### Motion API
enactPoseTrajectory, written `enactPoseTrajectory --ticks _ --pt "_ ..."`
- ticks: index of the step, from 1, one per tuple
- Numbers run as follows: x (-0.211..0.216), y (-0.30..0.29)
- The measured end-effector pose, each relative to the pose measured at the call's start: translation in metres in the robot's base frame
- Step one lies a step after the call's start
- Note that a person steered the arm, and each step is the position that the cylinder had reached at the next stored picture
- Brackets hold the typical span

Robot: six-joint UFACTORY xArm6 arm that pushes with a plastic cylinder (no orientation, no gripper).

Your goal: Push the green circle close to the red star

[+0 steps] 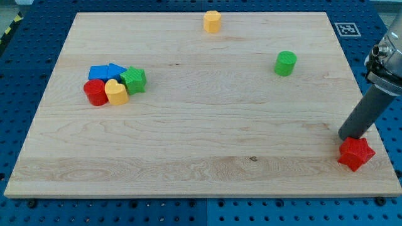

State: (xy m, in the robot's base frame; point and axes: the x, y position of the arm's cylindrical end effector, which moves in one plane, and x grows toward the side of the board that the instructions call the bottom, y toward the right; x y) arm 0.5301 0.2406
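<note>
The green circle (285, 63) is a short green cylinder on the wooden board, in the upper right part of the view. The red star (356, 153) lies near the board's lower right corner. My tip (349, 137) is at the lower end of the dark rod, right at the red star's upper left edge, apparently touching it. The tip is well below and to the right of the green circle.
A cluster at the view's left holds a blue block (107, 72), a red cylinder (95, 92), a yellow heart-like block (116, 91) and a green star-like block (134, 80). A yellow block (212, 21) sits near the top edge. The board (201, 144) rests on a blue pegboard.
</note>
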Motion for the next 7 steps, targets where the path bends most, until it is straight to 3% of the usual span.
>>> enactPoseTrajectory --ticks 1,3,7 --pt "-0.021 -0.010" --pt "-0.024 -0.068" --pt "-0.027 -0.080"
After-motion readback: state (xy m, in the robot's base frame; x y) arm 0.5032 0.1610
